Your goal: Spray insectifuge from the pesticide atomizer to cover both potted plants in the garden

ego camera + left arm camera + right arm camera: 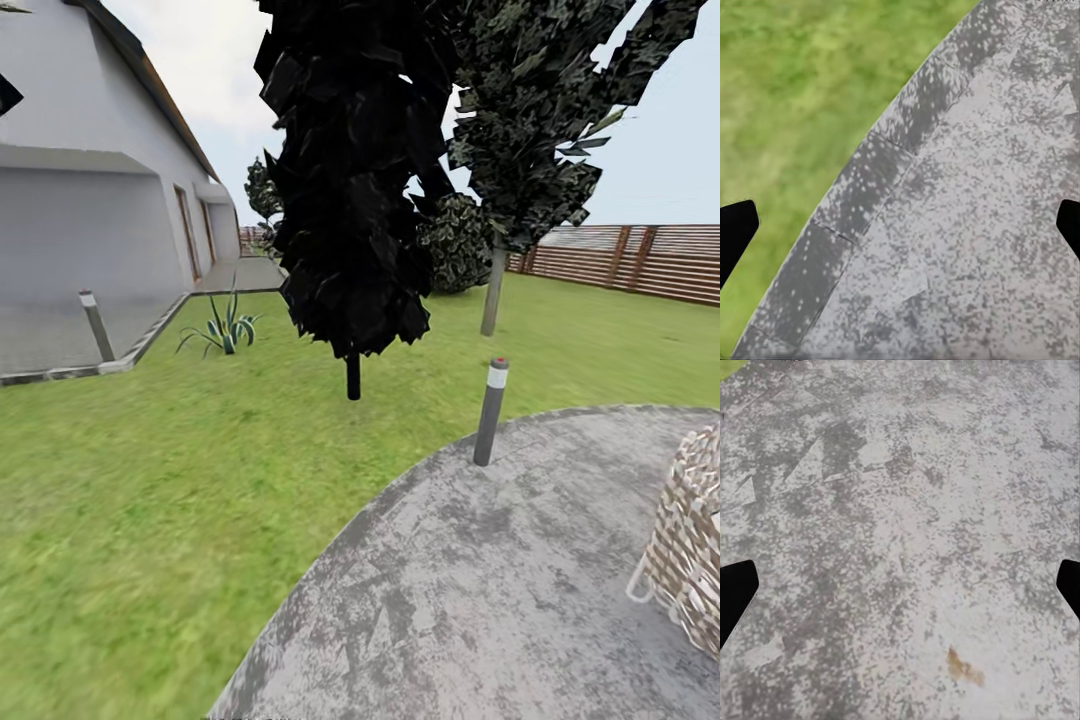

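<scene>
The pesticide atomizer and the two potted plants are out of view. The garden lies ahead in the head view: green lawn [150,500] and the round grey paved patio [500,580]. My left gripper [900,232] is open over the patio's curved edge, its dark fingertips [735,232] far apart with nothing between them. My right gripper [900,592] is open over bare patio stone, its fingertips [735,592] also wide apart and empty.
A grey bollard lamp [490,412] stands at the patio's far rim, another [97,325] by the house [90,200]. A dark tree [355,180] and a second tree [495,285] rise ahead. A spiky plant [228,330] grows in the lawn. A wicker seat [690,560] sits right, a brown fence [630,260] behind.
</scene>
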### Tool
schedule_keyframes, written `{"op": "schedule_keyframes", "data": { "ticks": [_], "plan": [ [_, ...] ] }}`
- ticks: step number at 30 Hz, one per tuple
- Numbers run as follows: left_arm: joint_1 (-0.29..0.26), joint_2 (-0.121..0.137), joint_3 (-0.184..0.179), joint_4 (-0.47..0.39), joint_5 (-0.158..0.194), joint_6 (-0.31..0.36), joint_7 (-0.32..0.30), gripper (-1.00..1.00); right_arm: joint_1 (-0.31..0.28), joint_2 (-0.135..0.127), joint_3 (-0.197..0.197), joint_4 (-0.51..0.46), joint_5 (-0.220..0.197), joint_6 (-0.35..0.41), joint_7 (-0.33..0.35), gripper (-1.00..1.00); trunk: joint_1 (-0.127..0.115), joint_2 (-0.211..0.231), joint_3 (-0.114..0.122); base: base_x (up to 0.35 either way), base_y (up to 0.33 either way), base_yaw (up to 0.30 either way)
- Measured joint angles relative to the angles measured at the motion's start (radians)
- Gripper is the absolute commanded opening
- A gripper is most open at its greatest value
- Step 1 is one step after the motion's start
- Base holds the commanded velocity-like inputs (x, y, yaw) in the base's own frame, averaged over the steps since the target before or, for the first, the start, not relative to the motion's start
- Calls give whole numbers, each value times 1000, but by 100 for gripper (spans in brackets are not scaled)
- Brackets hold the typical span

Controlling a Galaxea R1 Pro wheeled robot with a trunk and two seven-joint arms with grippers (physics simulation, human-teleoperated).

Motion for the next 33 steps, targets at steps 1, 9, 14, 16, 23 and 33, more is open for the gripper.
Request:
{"op": "schedule_keyframes", "data": {
  "ticks": [1,9,14,16,23,33],
  "plan": [
    [0,0,0,0,0,0,0,100,0,0,0,0,0,0,0,100,0,0,0,0,0,280],
    [0,0,0,2,0,0,0,100,0,0,2,0,0,0,0,100,11,-21,-5,0,0,280],
    [0,1,0,2,0,0,0,100,0,0,3,0,0,-1,0,100,31,-56,-18,0,0,280],
    [0,1,0,2,0,0,0,100,0,0,3,0,0,-1,0,100,38,-70,-23,0,0,280],
    [0,1,1,2,0,0,0,100,0,0,3,0,0,-2,0,100,65,-119,-42,0,0,280],
    [0,1,2,3,1,0,0,100,0,1,3,0,1,-2,0,100,103,-189,-68,0,0,280]
  ]
}}
